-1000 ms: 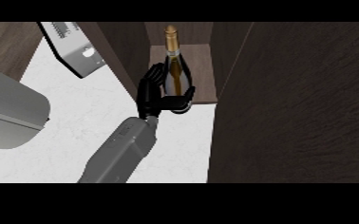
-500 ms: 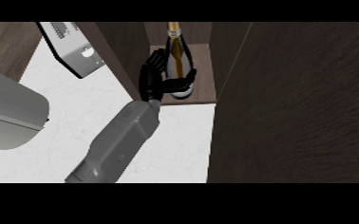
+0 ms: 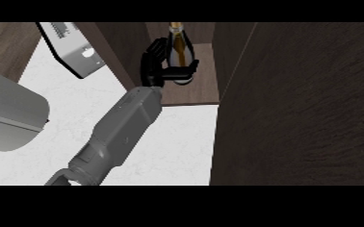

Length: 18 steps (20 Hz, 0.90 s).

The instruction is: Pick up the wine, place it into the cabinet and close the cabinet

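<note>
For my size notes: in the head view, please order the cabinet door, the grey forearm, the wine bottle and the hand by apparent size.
1. cabinet door
2. grey forearm
3. wine bottle and left hand: they look alike, and the hand hides part of the bottle.

A: What sits on the counter (image 3: 185, 144)?
B: I see a silver box (image 3: 74, 49) at top left and a rounded grey thing (image 3: 18, 111) at the left edge, cut off. They're apart.

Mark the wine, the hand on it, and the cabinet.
wine (image 3: 183, 47): head view, bottle's body.
left hand (image 3: 152, 65): head view, palm beside the bottle.
cabinet (image 3: 204, 89): head view, bare shelf floor.
</note>
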Available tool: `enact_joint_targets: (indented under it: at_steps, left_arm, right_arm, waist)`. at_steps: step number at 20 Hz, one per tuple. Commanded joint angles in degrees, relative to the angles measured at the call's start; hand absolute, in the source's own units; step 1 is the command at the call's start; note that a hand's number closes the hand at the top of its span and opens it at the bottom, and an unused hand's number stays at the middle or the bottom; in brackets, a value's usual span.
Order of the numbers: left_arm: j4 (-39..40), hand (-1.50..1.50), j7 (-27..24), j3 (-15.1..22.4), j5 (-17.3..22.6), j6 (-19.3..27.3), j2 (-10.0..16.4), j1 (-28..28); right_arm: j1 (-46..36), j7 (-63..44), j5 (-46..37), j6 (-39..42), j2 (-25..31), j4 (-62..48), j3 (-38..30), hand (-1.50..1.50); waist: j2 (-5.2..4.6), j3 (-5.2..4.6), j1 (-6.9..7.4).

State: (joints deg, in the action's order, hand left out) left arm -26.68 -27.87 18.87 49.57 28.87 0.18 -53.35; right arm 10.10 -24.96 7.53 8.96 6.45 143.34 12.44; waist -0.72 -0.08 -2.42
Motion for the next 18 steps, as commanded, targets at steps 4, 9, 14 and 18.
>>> enact_joint_targets:
  at_steps: [4, 9, 14, 18]
  left_arm:
    - [6.8, 1.50, -1.6, -1.1, -1.6, 4.1, -0.1, -7.9]
    - [13.4, -1.50, -0.5, -1.0, -5.5, 8.5, 3.8, -13.0]
    - [18.3, -1.50, -1.6, 0.2, -8.0, 8.9, 4.2, -12.0]
    - [20.6, -1.50, -0.3, -0.2, -8.6, 9.4, 4.6, -13.5]
  right_arm:
    - [0.2, -4.0, 2.6, -1.6, -1.8, 7.3, 3.4, -1.50]
    - [3.2, -1.0, 4.3, 0.7, -1.1, 6.9, 2.3, -1.50]
    - [4.1, 0.3, 6.4, 2.7, 0.0, 6.5, -0.1, -1.50]
    - [4.7, -0.7, 5.7, 2.7, -0.3, 7.7, 1.6, -1.50]
  waist:
    - [0.18, 0.03, -0.54]
    - [0.09, 0.11, -1.10]
    - [-0.21, 0.12, -1.40]
    - [-0.38, 0.07, -1.86]
